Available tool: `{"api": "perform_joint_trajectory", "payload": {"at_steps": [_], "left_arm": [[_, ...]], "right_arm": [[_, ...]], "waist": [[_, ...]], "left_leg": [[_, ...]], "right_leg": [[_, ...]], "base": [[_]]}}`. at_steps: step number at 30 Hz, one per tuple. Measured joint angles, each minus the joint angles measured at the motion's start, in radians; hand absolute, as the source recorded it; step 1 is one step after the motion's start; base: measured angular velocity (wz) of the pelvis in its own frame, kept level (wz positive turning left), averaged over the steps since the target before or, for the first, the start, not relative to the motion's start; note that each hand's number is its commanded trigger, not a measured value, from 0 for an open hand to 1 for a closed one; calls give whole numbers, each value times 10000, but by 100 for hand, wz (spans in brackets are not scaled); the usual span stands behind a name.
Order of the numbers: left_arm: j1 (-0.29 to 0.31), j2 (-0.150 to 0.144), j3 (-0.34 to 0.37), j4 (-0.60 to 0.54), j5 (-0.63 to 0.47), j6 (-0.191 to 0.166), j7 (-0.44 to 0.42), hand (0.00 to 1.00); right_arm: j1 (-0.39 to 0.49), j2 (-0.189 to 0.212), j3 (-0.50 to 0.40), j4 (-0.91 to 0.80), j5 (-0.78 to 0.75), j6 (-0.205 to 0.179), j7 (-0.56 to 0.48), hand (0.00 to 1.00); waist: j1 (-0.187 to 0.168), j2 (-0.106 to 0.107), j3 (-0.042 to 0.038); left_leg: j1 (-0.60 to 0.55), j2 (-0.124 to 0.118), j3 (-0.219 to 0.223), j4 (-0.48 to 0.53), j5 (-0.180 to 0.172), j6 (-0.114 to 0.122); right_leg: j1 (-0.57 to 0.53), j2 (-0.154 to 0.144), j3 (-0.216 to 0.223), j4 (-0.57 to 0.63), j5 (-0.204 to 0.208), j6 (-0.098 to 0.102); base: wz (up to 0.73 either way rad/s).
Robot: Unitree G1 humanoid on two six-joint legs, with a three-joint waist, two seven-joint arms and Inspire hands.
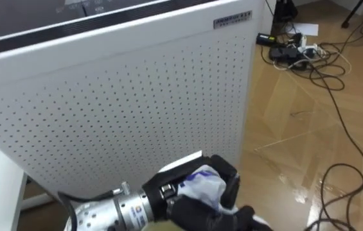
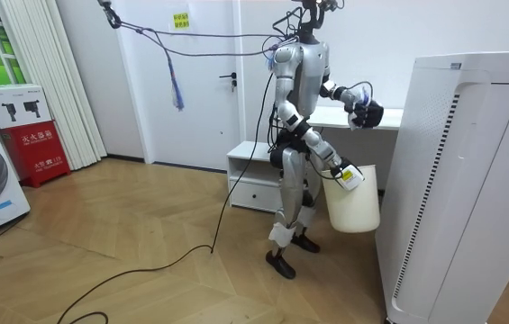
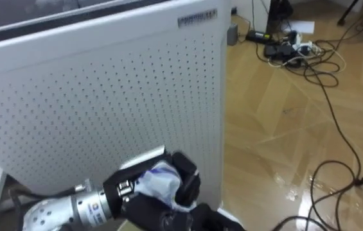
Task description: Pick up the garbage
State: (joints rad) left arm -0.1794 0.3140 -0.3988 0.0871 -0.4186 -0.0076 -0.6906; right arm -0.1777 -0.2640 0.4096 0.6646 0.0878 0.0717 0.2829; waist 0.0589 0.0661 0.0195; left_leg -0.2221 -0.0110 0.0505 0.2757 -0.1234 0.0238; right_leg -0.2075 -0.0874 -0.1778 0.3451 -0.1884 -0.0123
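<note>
Since the crumpled white-and-blue garbage (image 1: 203, 183) sits wrapped in the curled dark fingers of the left hand (image 1: 184, 208), the pick-up itself looks done. The step in hand is, I judge, the carry to the bin. The robot stands on the wooden floor (image 1: 309, 141) close in front of a tall white perforated appliance (image 1: 136, 96), with a white tabletop (image 2: 382, 117) behind it.

The left arm is bent at the elbow and raised, so the hand is at chest height, just short of the appliance's panel. The right hand (image 2: 344, 173) hangs low by the hip with a pale bin (image 2: 353, 202) suspended from it, mouth upward. How that hand grips the rim I cannot tell.

The next move probably calls for lowering the left hand across the body until it is above the bin's mouth, clear of the panel. Only then should the fingers loosen, so the light wad drops inside rather than onto the floor.
</note>
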Motion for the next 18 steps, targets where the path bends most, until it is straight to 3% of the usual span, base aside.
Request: {"api": "perform_joint_trajectory", "payload": {"at_steps": [6,11,13,14,18], "left_arm": [[23,-91,0,996,4,-3,129,100],[146,-153,-63,1303,398,-150,331,98],[192,-151,-104,1450,583,-220,329,75],[203,-146,-122,1606,610,-228,327,69],[238,-137,-195,1953,615,-233,303,57]], "right_arm": [[-7,-85,2,323,-5,-183,-18,100],[-184,-87,7,733,224,-308,9,100],[-188,-103,4,791,246,-309,8,100],[-195,-153,-4,823,245,-309,6,100],[-329,-171,-9,874,246,-310,8,100]], "waist": [[19,-148,109],[12,-140,120],[4,-127,133],[-29,-128,133],[-15,-146,148]], "left_leg": [[-543,-6,44,7,39,40],[-817,6,81,-4,38,41],[-846,9,67,-30,39,40],[-865,21,82,-37,39,40],[-1104,60,269,-2,40,43]], "right_leg": [[-592,-20,46,85,13,18],[-907,-17,107,220,16,15],[-909,-14,93,205,14,12],[-911,-8,59,173,14,12],[-1122,-11,-8,172,23,1]], "base": [[0],[1],[5],[6],[2]]}}
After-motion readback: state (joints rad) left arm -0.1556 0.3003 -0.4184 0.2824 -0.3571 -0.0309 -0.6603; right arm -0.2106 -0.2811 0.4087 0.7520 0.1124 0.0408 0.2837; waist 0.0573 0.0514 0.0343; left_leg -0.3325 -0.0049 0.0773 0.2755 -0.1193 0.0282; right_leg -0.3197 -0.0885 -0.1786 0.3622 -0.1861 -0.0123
